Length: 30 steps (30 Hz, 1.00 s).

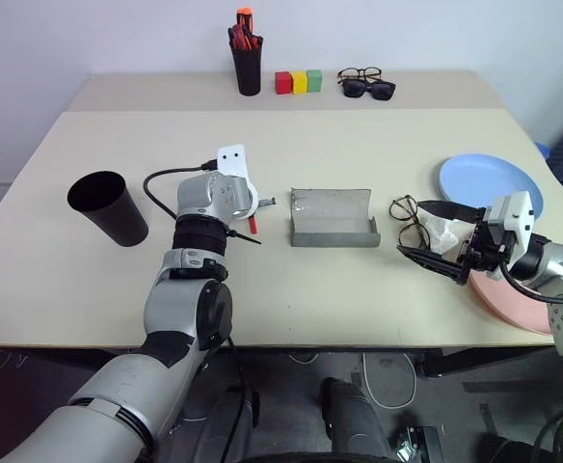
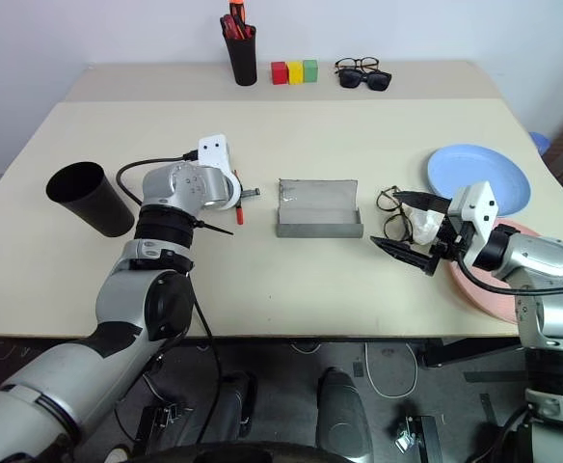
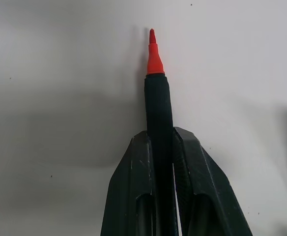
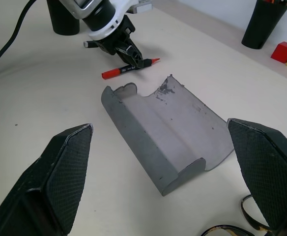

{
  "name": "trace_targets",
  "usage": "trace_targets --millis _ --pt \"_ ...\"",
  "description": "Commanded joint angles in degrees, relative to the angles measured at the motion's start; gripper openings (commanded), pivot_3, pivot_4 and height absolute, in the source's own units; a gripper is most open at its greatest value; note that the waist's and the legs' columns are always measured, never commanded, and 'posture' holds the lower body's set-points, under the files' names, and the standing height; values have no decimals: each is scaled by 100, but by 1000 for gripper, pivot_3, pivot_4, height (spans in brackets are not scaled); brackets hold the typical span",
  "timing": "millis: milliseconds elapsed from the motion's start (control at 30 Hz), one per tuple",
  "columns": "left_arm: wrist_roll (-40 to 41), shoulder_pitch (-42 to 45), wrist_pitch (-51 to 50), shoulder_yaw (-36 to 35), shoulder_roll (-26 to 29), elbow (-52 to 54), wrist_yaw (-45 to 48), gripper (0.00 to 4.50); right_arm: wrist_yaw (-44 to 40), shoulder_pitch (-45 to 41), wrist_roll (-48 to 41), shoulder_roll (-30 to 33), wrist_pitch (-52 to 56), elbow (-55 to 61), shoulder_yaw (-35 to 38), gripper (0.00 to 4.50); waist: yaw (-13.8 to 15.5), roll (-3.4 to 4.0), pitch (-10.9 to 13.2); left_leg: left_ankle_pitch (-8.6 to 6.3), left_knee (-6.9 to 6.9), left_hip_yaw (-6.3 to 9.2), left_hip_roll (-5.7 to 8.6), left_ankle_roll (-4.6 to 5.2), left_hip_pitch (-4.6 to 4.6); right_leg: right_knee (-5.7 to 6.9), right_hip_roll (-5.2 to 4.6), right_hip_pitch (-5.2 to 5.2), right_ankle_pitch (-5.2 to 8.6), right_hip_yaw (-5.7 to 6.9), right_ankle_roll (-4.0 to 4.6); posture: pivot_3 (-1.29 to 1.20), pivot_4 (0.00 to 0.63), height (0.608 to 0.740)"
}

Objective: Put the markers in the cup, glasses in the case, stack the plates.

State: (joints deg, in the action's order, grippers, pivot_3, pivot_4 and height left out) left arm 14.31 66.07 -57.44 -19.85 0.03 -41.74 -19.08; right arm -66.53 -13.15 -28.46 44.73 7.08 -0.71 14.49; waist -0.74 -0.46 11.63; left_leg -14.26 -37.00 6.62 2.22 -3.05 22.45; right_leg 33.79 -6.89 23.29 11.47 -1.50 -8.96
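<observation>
The left gripper (image 4: 129, 53) is pinched on the red marker (image 4: 129, 68), its two black fingers (image 3: 133, 187) pressed against the marker's black middle band — the orange-red tip sticks out beyond the fingertips, and the marker lies on the table (image 1: 359, 154) just left of the open grey case (image 1: 334, 220). The white marker (image 4: 88, 44) lies partly hidden beside that gripper. The black cup (image 1: 108, 206) stands upright further left, well apart.

The right gripper (image 1: 443, 239) hovers with its fingers spread wide near the right edge, just beside the wire-framed glasses (image 1: 409, 220), which lie between it and the case. The blue plate (image 1: 490, 181) sits farther back on the right; the pink plate (image 1: 513, 307) lies nearer, under the right arm.
</observation>
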Motion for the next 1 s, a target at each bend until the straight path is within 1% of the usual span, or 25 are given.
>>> trace_targets --millis 33,100,167,200,267,300,367,400,467,533,567,667,800,1000 --pt "18 -101 78 35 4 261 78 12 42 -53 -69 43 -49 119 144 4500 -1 0 0 0 0 0 0 0 0 1 0 0 0 0 0 0 150 740" --pt "59 -243 120 236 -22 704 390 12 50 -116 -54 35 -54 72 112 4500 -5 0 0 0 0 0 0 -1 0 1 0 0 0 0 0 0 150 740" --pt "80 -448 68 619 -13 1487 807 12 48 -207 -40 26 -65 -3 79 4500 -8 -1 1 1 1 0 0 -2 1 3 0 3 0 0 1 0 150 740" --pt "-115 -648 220 1015 80 2084 949 12 37 -269 -29 20 -82 -60 57 4500 -5 -3 2 3 2 0 0 -5 5 5 0 9 -1 -1 2 0 150 740" --pt "-166 -1139 463 1414 274 3505 1270 12 21 -446 -36 -31 -104 -195 8 4500 -23 -4 4 6 3 0 0 -10 10 12 0 15 -13 -4 22 0 150 740" --pt "-375 -1407 911 1610 464 4101 1356 12 9 -531 -33 -61 -119 -259 -27 4500 -28 -4 5 7 6 -2 -1 -12 10 13 0 20 -14 -8 24 0 150 740" --pt "-800 -1836 1614 1799 783 4885 1322 12 -22 -667 -32 -116 -134 -365 -90 4500 -15 -3 4 9 9 -3 -2 -17 7 18 0 23 -14 -9 27 0 150 740" --pt "-976 -2011 1878 1833 902 5153 1255 12 -39 -723 -32 -142 -140 -415 -115 4500 -27 0 2 13 11 -2 -2 -23 4 23 0 22 -14 -9 29 0 150 740" --pt "-1433 -2431 2712 1682 1229 5701 1011 12 -116 -867 11 -198 -193 -570 -212 4500 -21 3 0 14 13 -4 -3 -25 -2 22 0 19 -15 -11 31 0 150 740" --pt "-1660 -2678 3130 1585 1414 5907 924 12 -166 -960 39 -226 -234 -696 -273 4500 -3 2 1 15 11 -4 -3 -26 -4 22 0 14 -15 -12 31 0 150 740" --pt "-1936 -2983 3331 1493 1658 6058 860 12 -220 -1048 66 -269 -274 -812 -342 4500 5 2 1 15 8 -4 -2 -26 -4 21 0 13 -15 -12 31 0 150 740" --pt "-2496 -3691 3772 1152 2034 6387 580 12 -364 -1321 128 -398 -351 -1134 -528 4500 -17 1 1 15 2 -6 -2 -25 -3 21 0 11 -16 -14 31 0 150 740" --pt "-2767 -3996 3902 857 1972 6344 243 12 -505 -1605 215 -515 -449 -1481 -674 4500 22 -4 2 15 0 1 -2 -24 -1 28 0 12 -16 -11 33 0 150 740" --pt "-2921 -3935 4244 739 1858 5676 -44 12 -613 -1928 320 -662 -568 -1827 -779 4500 3 -3 2 15 -1 2 0 -24 -4 30 0 10 -16 -11 32 0 150 740"
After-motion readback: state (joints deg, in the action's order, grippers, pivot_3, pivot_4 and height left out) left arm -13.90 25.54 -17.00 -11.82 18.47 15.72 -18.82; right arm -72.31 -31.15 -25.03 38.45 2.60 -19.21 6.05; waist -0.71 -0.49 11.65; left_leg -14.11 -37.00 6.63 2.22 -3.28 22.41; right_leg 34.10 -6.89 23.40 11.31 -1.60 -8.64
